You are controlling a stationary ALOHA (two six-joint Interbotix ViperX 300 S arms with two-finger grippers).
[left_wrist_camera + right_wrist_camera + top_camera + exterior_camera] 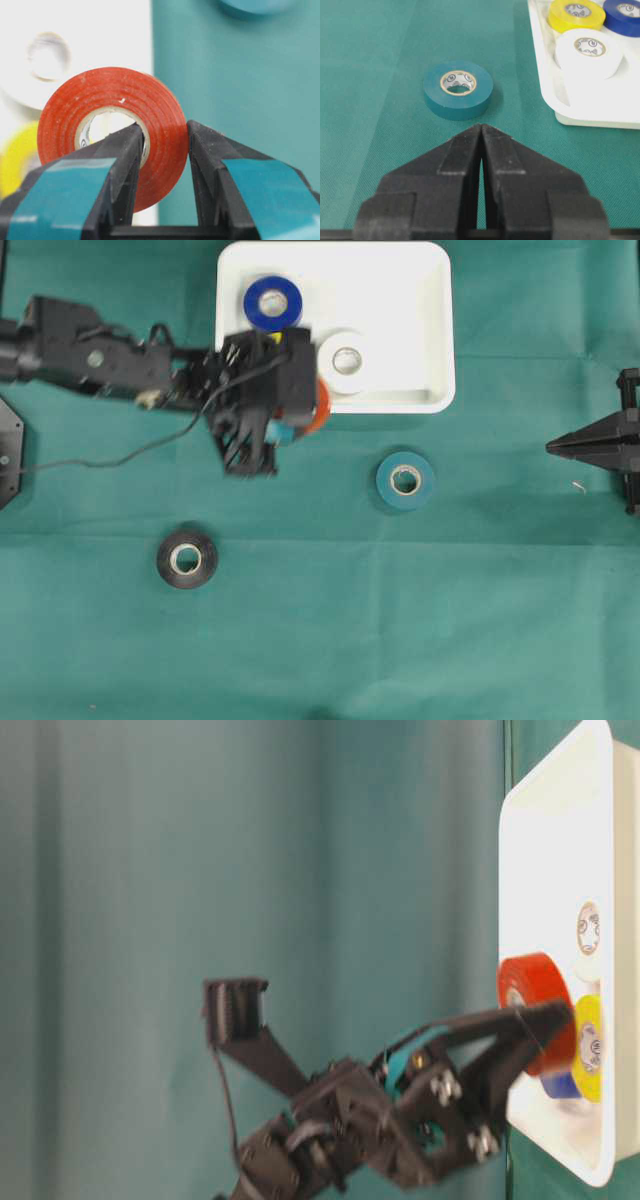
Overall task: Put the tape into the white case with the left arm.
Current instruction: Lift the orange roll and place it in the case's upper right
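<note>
Red tape roll (107,135) is clamped through its wall by my left gripper (162,150), one finger (120,160) in the core, the other outside, jaws nearly shut on it, hanging just over the near rim of the white case (435,330). Looks light and stiff with a slick vinyl face, so I'd judge this wall pinch safest. Right gripper (481,145) sits closed and empty, well away from the case.

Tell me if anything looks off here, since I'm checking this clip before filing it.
Nothing stands out. The left hand grips a red tape roll through its wall at the white case's edge; blue, yellow and white rolls lie flat inside, teal and black rolls flat on the cloth.
</note>
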